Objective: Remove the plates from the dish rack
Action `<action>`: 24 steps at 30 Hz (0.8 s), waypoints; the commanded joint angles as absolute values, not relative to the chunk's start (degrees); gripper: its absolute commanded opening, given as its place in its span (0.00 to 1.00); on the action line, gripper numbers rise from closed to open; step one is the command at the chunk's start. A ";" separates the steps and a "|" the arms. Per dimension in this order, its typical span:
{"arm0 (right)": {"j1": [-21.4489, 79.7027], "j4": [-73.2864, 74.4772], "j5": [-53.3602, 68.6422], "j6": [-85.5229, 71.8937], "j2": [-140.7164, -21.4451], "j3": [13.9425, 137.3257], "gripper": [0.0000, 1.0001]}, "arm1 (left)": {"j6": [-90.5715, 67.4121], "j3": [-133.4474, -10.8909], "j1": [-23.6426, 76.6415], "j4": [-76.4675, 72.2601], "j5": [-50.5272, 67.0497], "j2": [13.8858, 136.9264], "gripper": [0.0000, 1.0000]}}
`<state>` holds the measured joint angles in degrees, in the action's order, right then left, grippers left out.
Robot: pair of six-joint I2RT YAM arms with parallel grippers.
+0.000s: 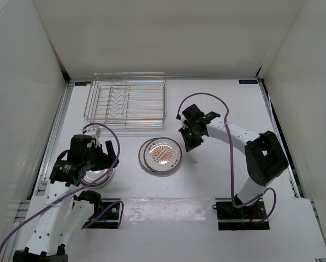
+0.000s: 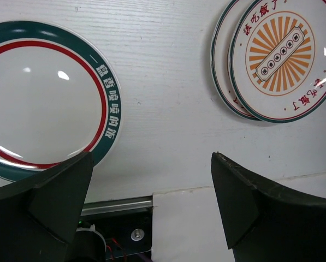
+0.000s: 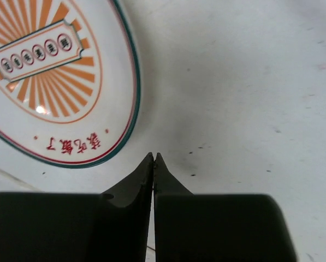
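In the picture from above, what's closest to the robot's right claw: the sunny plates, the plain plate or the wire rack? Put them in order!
From the right gripper:
1. sunburst plates, just left of it, mid-table.
2. dish rack, at the back.
3. plain plate, far over on the left.

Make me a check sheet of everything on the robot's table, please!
Surface: white table, a few tiny dark specks.
Job's things: wire rack holds no plates; two sunburst plates overlap mid-table; plain plate lies flat by the left arm.
Clutter: clear tray under the rack.
Claws: left claw open, empty, above the table; right claw shut, empty, beside the sunburst plates.
Cables: purple cables loop along both arms.
Surroundings: white walls on three sides.
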<state>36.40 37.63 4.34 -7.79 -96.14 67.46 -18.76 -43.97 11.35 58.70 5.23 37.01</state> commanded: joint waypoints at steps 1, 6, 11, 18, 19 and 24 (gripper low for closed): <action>36.56 34.90 12.39 -9.40 -94.57 65.39 0.03 | -18.72 -43.42 11.07 58.80 4.57 35.42 1.00; 36.74 34.54 14.85 -9.67 -97.38 66.88 0.02 | -18.46 -42.45 11.08 61.17 4.22 33.49 1.00; 36.91 34.19 16.26 -9.58 -99.75 69.87 0.02 | -17.93 -41.93 11.16 62.40 2.55 30.85 1.00; 36.65 33.93 17.58 -9.67 -98.88 70.31 0.05 | -17.23 -39.82 11.07 61.08 1.41 28.57 1.00; 36.65 33.75 17.58 -9.67 -98.53 69.96 0.05 | -17.40 -39.64 11.16 60.74 1.32 28.39 1.00; 36.47 32.35 15.48 -6.61 -96.68 71.10 0.05 | -16.96 -39.11 11.08 60.29 1.49 28.56 1.00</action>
<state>36.51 34.28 16.51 -8.73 -99.81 68.49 -17.82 -39.66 11.35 61.25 2.28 28.71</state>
